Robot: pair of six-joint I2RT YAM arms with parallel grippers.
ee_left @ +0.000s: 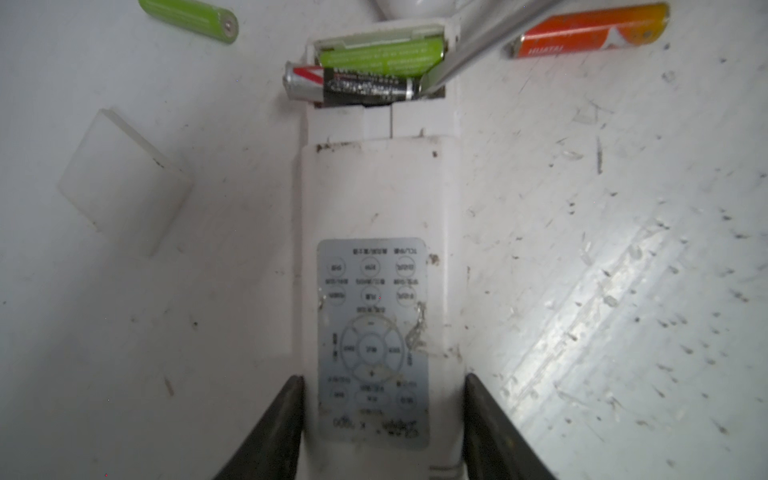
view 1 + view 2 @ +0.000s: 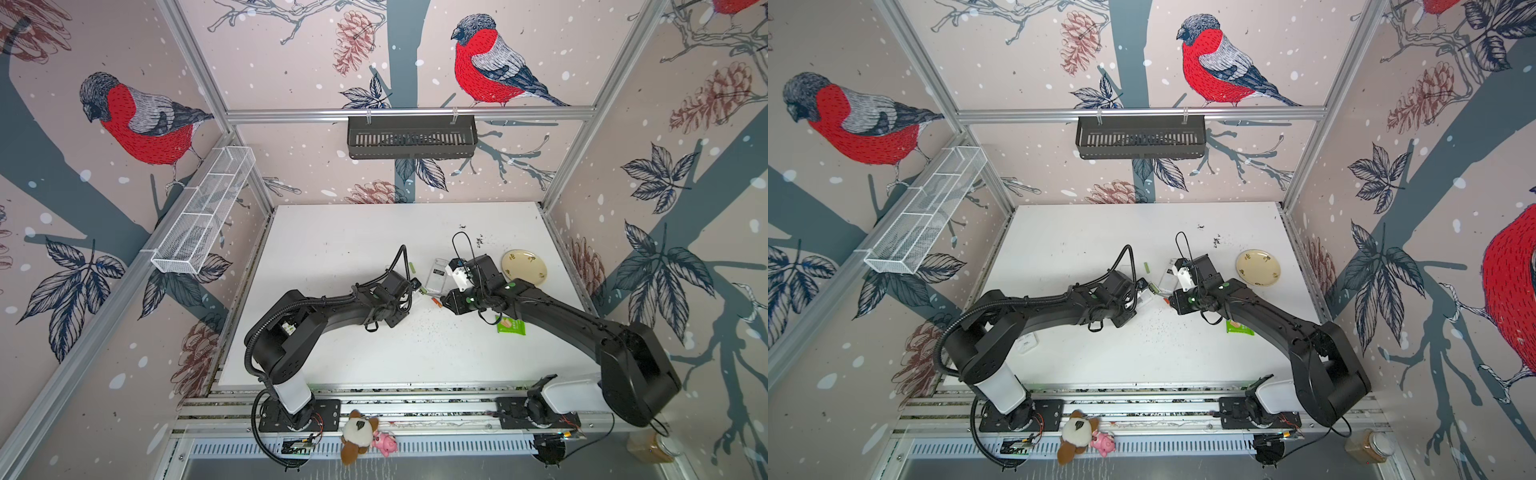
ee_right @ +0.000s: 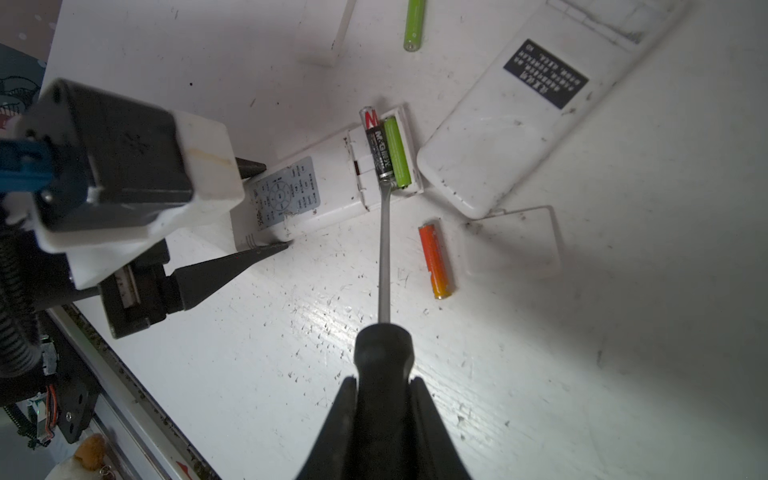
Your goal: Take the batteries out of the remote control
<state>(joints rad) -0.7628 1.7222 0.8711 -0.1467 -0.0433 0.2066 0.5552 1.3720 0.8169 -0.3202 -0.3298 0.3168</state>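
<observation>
The white remote control [image 1: 374, 195] lies back-up on the table with its battery bay open. My left gripper [image 1: 382, 380] is shut on its label end, one finger on each side. In the bay sit a lime green battery [image 1: 380, 52] and a black battery [image 1: 353, 83] whose red-and-silver end sticks out past the bay's edge. My right gripper [image 3: 384, 380] is shut on the black handle of a screwdriver [image 3: 384, 249]; its tip touches the black battery's [image 3: 380, 151] near end. An orange-red battery [image 3: 436, 259] and another green battery [image 3: 414, 25] lie loose on the table.
A larger white remote [image 3: 519, 108] lies just beyond the bay. Two loose white covers [image 3: 515, 245] [image 1: 120, 183] rest on the table. A cream plate [image 2: 524, 268] and a green packet [image 2: 511, 326] are by the right arm. Plush toys [image 2: 359, 434] sit on the front rail.
</observation>
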